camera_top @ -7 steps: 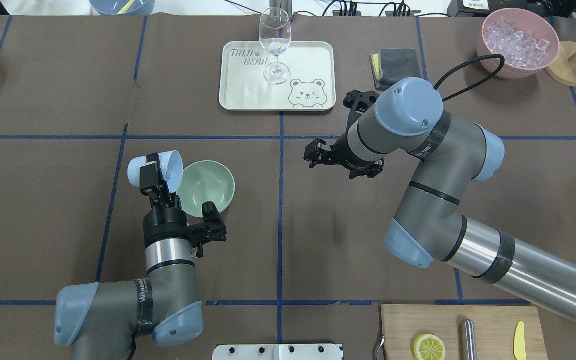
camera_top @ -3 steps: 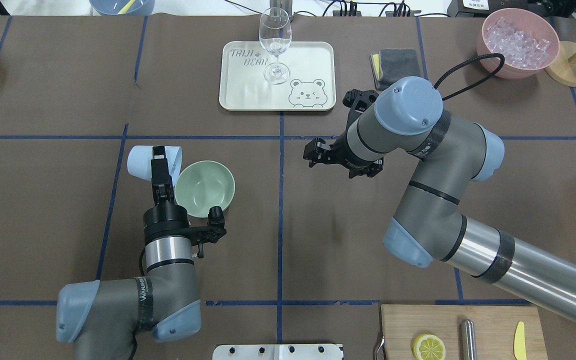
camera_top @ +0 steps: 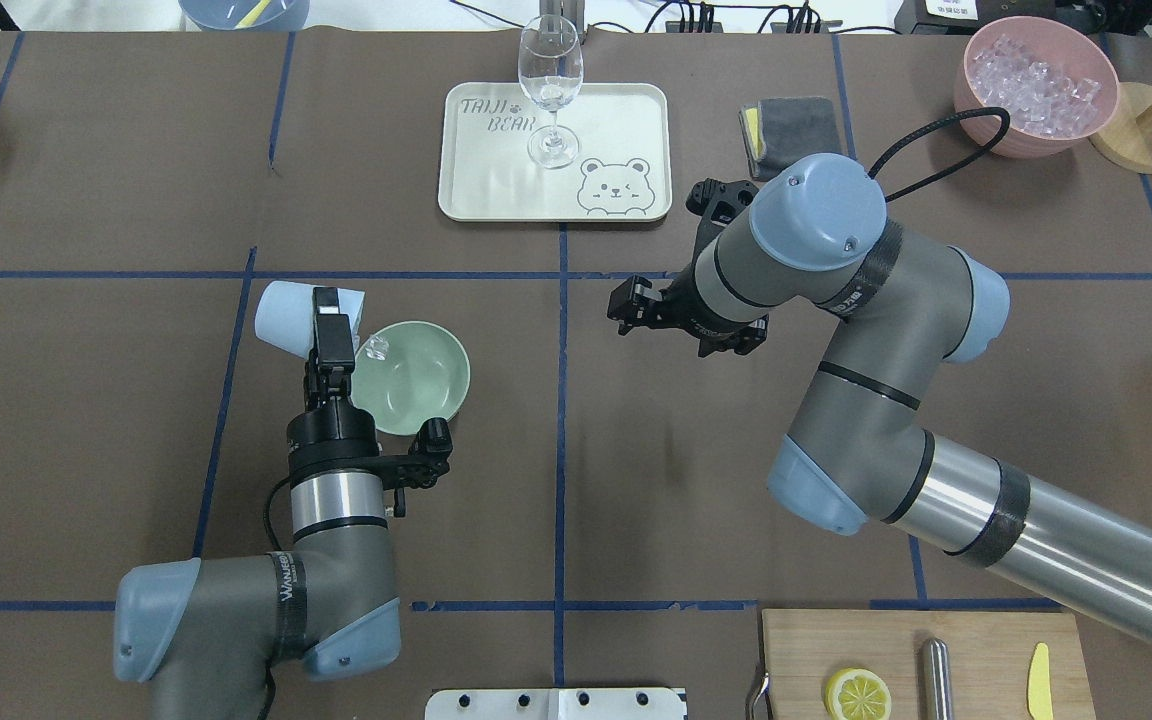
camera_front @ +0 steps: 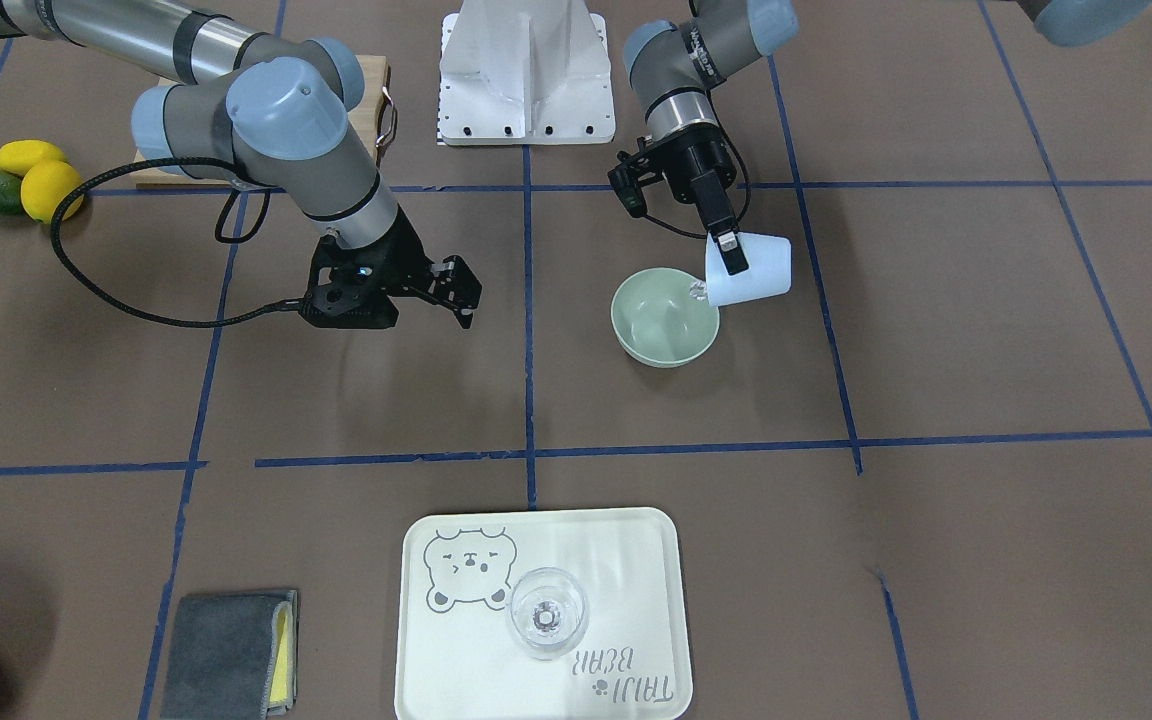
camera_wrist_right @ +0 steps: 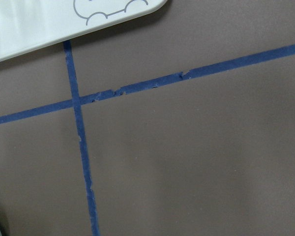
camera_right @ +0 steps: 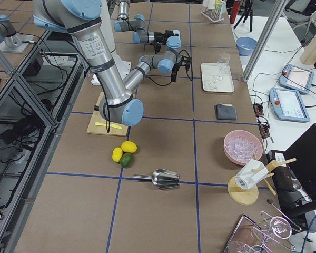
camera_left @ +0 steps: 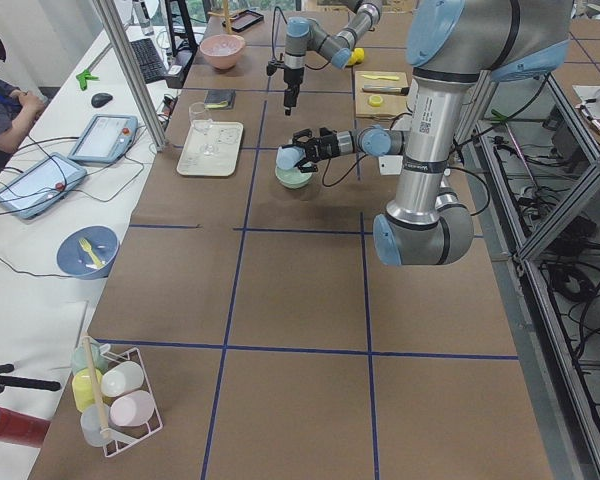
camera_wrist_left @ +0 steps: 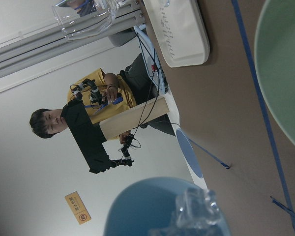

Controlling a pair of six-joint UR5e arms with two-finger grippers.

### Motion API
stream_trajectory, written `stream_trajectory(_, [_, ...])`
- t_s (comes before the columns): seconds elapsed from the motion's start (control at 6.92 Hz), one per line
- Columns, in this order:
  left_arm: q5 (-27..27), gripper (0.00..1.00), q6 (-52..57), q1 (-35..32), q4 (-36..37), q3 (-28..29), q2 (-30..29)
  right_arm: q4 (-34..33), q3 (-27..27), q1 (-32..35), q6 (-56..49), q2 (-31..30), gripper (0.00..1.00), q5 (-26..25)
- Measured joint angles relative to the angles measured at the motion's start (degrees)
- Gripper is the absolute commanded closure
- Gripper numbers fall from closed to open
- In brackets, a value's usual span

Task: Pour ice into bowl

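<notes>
My left gripper [camera_top: 333, 325] is shut on a pale blue cup [camera_top: 288, 314] and holds it on its side, mouth toward the sage-green bowl [camera_top: 416, 385]. Clear ice cubes [camera_top: 374, 347] spill from the cup's mouth over the bowl's left rim. The front-facing view shows the cup [camera_front: 761, 270], the ice [camera_front: 696, 291] and the bowl [camera_front: 664, 325] the same way. The left wrist view shows ice [camera_wrist_left: 196, 209] at the cup's rim [camera_wrist_left: 152, 201], with the bowl [camera_wrist_left: 285, 73] beyond. My right gripper [camera_top: 628, 308] is open and empty, hovering right of the bowl.
A cream tray [camera_top: 626, 130] with a wine glass [camera_top: 549, 90] stands at the back centre. A pink bowl of ice [camera_top: 1036, 80] and a grey cloth [camera_top: 796, 125] are at the back right. A cutting board [camera_top: 986, 650] with a lemon half is at the front right.
The left wrist has rolled the cup further over toward the bowl, and ice now shows spilling from its mouth. The right arm has not moved.
</notes>
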Motion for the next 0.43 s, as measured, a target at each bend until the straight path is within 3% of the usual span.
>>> stream_trajectory(0.43, [1.55,1.0,4.57,-0.15,0.0,0.5,0.15,0.0,0.0,0.0,0.06,0.02,0.0,0.0])
